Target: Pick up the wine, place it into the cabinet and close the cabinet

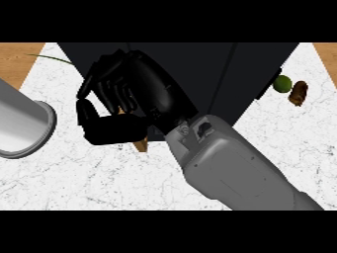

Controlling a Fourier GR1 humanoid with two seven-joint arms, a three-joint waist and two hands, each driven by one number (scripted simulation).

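Observation:
My right hand (pixel 131 96) sits in front of the black cabinet (pixel 251 64), its forearm coming in from the lower right. Its fingers and thumb are curled but empty, with a brown thing behind them. The hand hides nearly all of it, leaving a sliver below the thumb and another between the fingers. The cabinet fills the top middle of the head view, with a vertical seam down its dark face. I cannot tell how its door stands. A grey cylindrical object stands at the left edge, with my left arm out of view.
A green lime (pixel 282 84) and a brown food item (pixel 299 93) lie on the white marble counter (pixel 91 178) right of the cabinet. A thin green stem (pixel 51 58) pokes out at the cabinet's upper left. Wooden surfaces flank the counter.

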